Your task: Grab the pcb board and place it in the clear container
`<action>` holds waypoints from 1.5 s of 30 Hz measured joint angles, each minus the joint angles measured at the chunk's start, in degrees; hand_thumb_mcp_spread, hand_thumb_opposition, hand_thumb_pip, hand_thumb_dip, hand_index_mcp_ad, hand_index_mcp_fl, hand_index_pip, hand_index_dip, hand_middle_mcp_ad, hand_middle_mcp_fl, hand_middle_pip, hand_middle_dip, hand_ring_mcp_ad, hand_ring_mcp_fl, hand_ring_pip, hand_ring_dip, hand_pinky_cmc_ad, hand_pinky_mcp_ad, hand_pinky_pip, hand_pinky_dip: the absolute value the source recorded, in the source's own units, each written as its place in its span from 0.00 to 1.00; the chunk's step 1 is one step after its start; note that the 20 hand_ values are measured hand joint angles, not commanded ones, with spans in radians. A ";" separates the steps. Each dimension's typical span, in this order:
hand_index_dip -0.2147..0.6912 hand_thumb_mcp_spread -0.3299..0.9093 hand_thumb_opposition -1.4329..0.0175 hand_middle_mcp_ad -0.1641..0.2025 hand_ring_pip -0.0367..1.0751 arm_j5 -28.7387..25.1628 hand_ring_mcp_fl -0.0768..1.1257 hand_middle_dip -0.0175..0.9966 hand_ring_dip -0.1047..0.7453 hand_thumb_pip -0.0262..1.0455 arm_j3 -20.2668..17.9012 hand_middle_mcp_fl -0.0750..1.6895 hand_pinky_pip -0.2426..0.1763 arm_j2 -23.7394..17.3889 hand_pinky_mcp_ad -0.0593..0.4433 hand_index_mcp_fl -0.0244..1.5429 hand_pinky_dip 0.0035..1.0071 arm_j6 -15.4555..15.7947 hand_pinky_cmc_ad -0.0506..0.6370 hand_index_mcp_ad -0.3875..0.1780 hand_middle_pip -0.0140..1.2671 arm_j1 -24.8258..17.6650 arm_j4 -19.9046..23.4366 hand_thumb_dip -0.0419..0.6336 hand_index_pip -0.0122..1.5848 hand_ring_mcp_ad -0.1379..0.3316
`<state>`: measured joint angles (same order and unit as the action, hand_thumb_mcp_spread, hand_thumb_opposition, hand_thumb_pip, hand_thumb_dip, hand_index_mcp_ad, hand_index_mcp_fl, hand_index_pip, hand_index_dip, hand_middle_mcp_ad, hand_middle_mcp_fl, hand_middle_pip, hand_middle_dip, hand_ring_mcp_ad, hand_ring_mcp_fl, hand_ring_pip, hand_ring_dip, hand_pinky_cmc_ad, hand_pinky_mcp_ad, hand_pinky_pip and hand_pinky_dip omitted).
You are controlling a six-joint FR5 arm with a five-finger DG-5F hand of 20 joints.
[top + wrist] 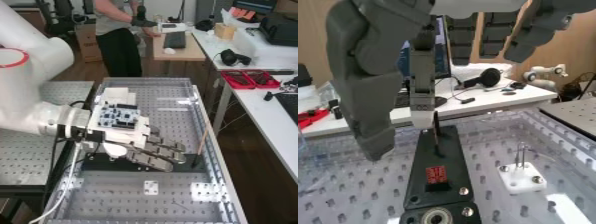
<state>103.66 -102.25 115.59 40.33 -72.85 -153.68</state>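
PCB board point(436, 174), seemingly, on black mount point(448, 145): wrist view.

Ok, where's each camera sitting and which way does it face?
High view: fixed above the near end of the bench, slanting down along it; the arm enters from the left, hand included.
Wrist view: on the wrist, facing past hanging fingers over the dark bar towards the white desk; no arm links, just the hand.
Shared: hand, bench, dark bar.
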 joint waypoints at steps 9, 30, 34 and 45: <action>0.48 0.73 0.43 0.67 0.12 -0.76 0.07 0.12 0.05 0.36 1.85 0.05 0.43 2.67 0.33 0.23 0.17 -0.06 0.45 0.50 0.11 -0.18 -0.25 0.34 0.73 0.54; 0.47 0.73 0.43 0.67 0.12 -2.33 0.08 0.12 0.05 0.35 5.26 0.04 0.42 7.05 0.31 0.34 0.18 -1.23 0.48 0.49 0.11 -0.32 -0.23 0.34 0.67 0.53; 0.47 0.75 0.43 0.65 0.12 -2.26 0.08 0.12 0.05 0.35 5.86 0.05 0.42 7.49 0.31 0.36 0.18 -1.16 0.48 0.47 0.11 -0.38 -0.46 0.34 0.67 0.54; 0.50 0.82 0.38 0.65 0.11 -1.45 0.09 0.13 0.06 0.38 6.60 0.06 0.43 8.20 0.31 0.46 0.18 -0.32 0.51 0.37 0.11 -0.33 -0.68 0.35 0.74 0.54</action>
<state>102.20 -95.65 123.80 40.01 -73.18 -154.36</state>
